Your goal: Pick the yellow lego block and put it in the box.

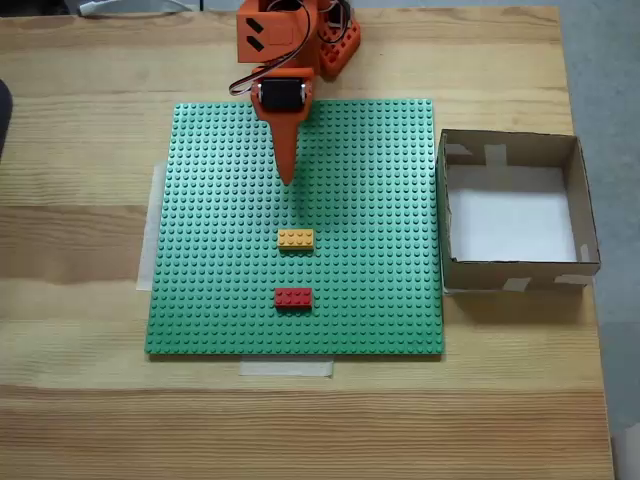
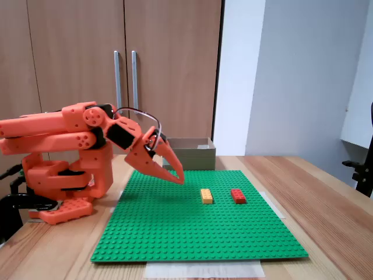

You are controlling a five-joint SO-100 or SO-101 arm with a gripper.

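The yellow lego block lies apart from the closed jaws.

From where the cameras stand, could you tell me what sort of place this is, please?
Probably an office or lab room with a robot test bench: a wooden table carries a taped-down green baseplate and an orange arm, with wooden cabinet doors and a plain white wall behind.

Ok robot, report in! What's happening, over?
Gripper shut, empty, above the green baseplate. Yellow lego block untouched, red brick beside it. Box empty. Path clear.
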